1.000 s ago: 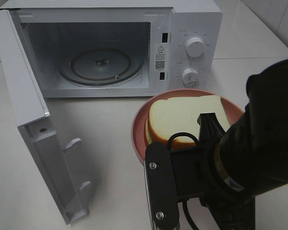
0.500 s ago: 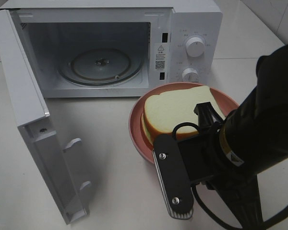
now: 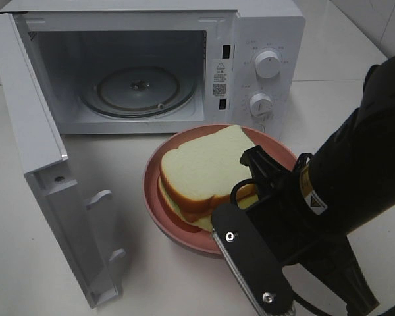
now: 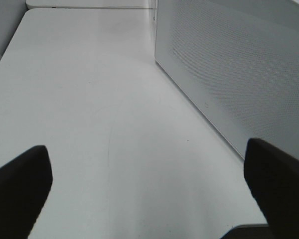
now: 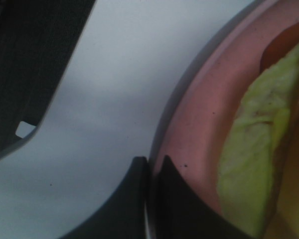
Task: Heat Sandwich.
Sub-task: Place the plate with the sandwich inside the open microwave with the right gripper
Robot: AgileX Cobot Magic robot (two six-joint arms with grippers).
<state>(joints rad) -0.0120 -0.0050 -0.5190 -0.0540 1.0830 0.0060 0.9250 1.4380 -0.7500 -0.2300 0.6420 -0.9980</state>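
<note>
The sandwich (image 3: 199, 170), two thick white bread slices with brown crust and pale yellow filling, lies on the round pink plate (image 3: 151, 192) in front of the open microwave (image 3: 263, 39). My right gripper (image 5: 149, 172) is shut on the plate's rim (image 5: 189, 124). The filling (image 5: 251, 149) shows beside it. In the exterior high view the right arm (image 3: 342, 191) covers the plate's right side. My left gripper (image 4: 149, 184) is open and empty over bare table beside the microwave's perforated side wall (image 4: 239, 64).
The microwave door (image 3: 36, 151) hangs wide open to the left. The glass turntable (image 3: 138, 89) inside is bare. Two white knobs (image 3: 268, 64) sit on the right panel. The white table (image 3: 131, 263) runs on in front.
The plate with the sandwich has moved left and turned, toward the microwave opening. The right arm swung left with it, still holding the rim.
</note>
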